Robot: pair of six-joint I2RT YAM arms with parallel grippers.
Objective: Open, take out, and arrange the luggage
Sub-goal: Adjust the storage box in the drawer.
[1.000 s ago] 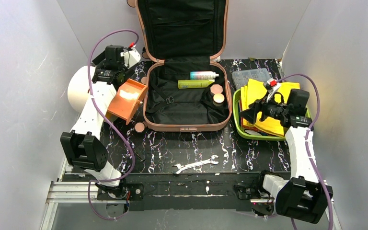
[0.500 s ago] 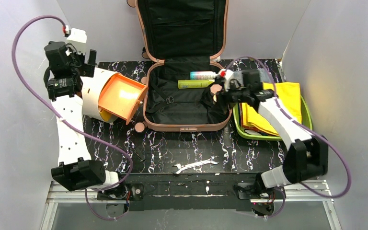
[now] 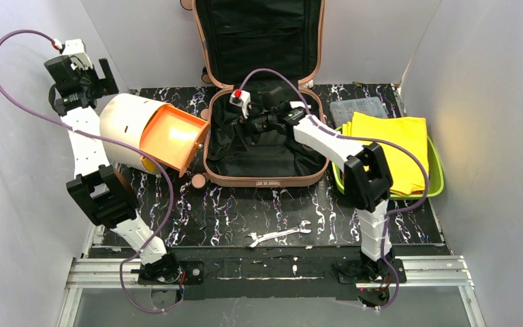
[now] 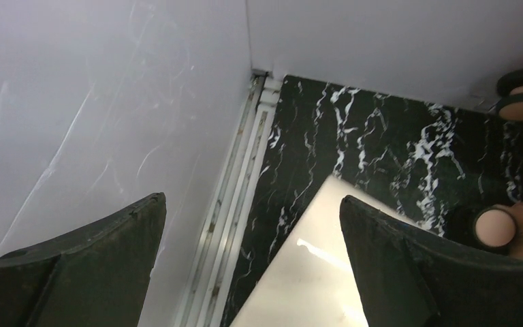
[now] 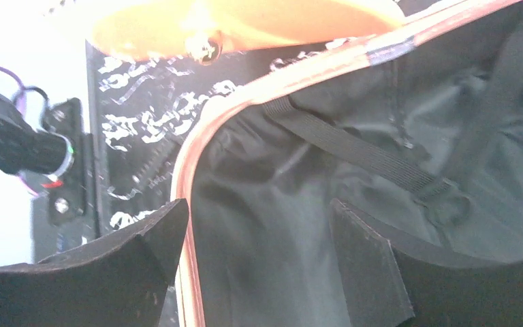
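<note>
Hovering inside the luggage (image 3: 265, 155), lid-up at the table's back centre, right gripper (image 5: 255, 208) gapes empty. Risk: jaws snag the elastic strap (image 5: 354, 146), dragging the case. Left gripper (image 4: 252, 204) wide, empty.

Open luggage (image 3: 262, 182) fills the middle of the tabletop (image 3: 395, 218), its raised lid walling off the back. A tipped drum box (image 3: 126, 126) crowds its left rim and a green tray (image 3: 437, 174) flanks its right. The right arm (image 3: 323, 139) spans the cavity from the right, and a wrench (image 3: 277, 234) lies on the near strip
</note>
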